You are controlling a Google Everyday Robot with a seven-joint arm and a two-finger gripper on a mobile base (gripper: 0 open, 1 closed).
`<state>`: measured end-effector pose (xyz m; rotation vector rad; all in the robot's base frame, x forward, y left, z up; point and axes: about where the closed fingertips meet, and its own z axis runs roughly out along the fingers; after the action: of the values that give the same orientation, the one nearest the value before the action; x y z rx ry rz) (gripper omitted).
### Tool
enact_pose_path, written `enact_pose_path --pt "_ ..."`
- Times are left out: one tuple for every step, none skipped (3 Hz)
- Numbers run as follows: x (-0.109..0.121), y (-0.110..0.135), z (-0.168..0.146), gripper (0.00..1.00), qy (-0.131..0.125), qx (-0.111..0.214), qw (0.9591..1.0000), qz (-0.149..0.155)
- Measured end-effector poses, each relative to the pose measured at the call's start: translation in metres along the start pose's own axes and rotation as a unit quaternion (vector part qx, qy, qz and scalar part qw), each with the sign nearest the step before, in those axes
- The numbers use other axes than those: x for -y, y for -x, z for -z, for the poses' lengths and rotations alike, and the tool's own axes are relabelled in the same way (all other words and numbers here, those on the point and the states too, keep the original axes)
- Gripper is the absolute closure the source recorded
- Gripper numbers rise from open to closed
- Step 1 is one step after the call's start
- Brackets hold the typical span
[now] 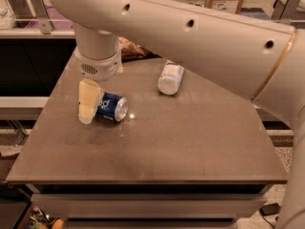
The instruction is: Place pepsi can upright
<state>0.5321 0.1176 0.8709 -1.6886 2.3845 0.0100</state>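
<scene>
The pepsi can [114,107] is a small blue can with a silver end. It lies on its side on the left part of the brown table [190,142], its silver end facing right. My gripper [89,109] hangs down from the large white arm [190,37] and covers the can's left end, low over the table. I cannot see whether it touches the can.
A clear plastic bottle with a white label [170,78] lies on its side at the back middle of the table. A brown snack bag [132,47] lies at the back, partly behind the arm. Shelving and rails stand to the left and behind.
</scene>
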Motion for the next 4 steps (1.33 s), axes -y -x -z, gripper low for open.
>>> enact_pose_path --pt "-0.004 0.008 -0.015 0.0 0.011 -0.009 0.9999 0.003" --pt "-0.003 0.007 -0.022 0.18 0.014 -0.013 0.9998 -0.004" --pt "0.0 0.003 -0.026 0.42 0.013 -0.017 0.9997 -0.01" --pt "0.004 0.004 -0.028 0.64 0.014 -0.021 0.9996 -0.012"
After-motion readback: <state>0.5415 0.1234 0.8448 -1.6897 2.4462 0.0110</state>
